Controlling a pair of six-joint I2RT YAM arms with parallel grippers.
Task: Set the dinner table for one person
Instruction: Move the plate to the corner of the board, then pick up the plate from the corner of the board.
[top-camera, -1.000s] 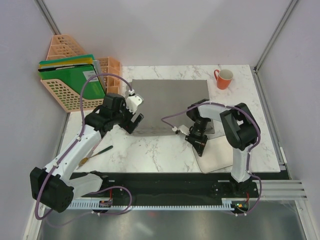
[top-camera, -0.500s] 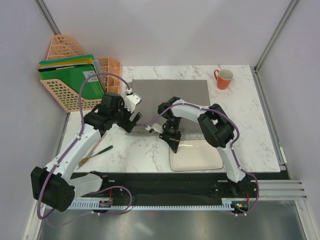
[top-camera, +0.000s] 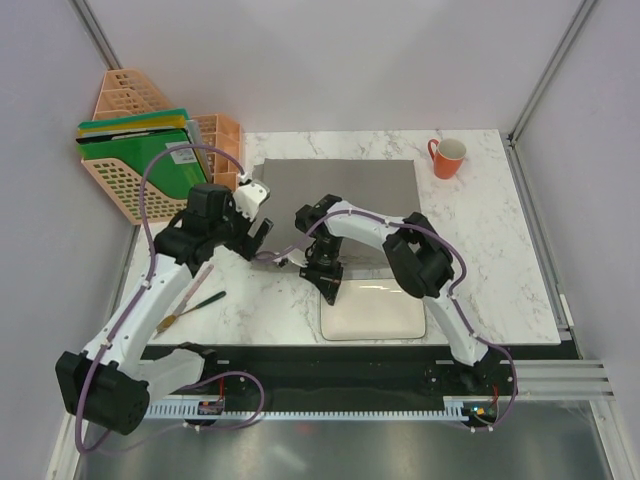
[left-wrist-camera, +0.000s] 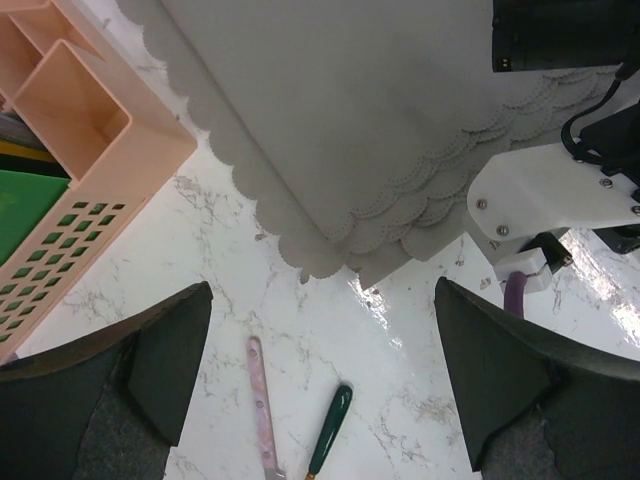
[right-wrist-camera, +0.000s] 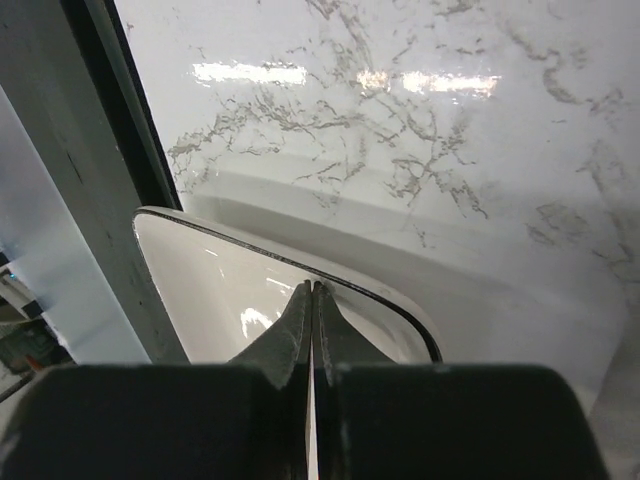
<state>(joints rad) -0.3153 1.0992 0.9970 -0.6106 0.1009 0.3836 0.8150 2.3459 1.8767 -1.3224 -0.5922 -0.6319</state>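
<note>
The dinner table (top-camera: 490, 240) is a white marble top. On its far half lies a grey scallop-edged placemat (top-camera: 345, 185), whose near left corner (left-wrist-camera: 330, 130) shows in the left wrist view. A white rectangular plate (top-camera: 385, 312) lies flat near the front edge, just in front of the placemat. My right gripper (top-camera: 327, 290) is shut at the plate's far left rim (right-wrist-camera: 230, 290), its fingertips (right-wrist-camera: 312, 287) pressed against the inside of the rim. My left gripper (top-camera: 257, 226) hangs open above bare marble beside the placemat's left corner, with nothing between its fingers (left-wrist-camera: 322, 300).
Two utensils, one pink-handled (left-wrist-camera: 260, 400) and one green-handled (left-wrist-camera: 332, 425), lie on the marble at the front left (top-camera: 195, 303). An orange mug (top-camera: 447, 157) stands at the far right corner. A peach file rack with green folders (top-camera: 150, 160) sits at the far left.
My right gripper has dragged the plate leftward along the front of the table, from the right side to the middle. The left arm drew back a little to the left, still open.
</note>
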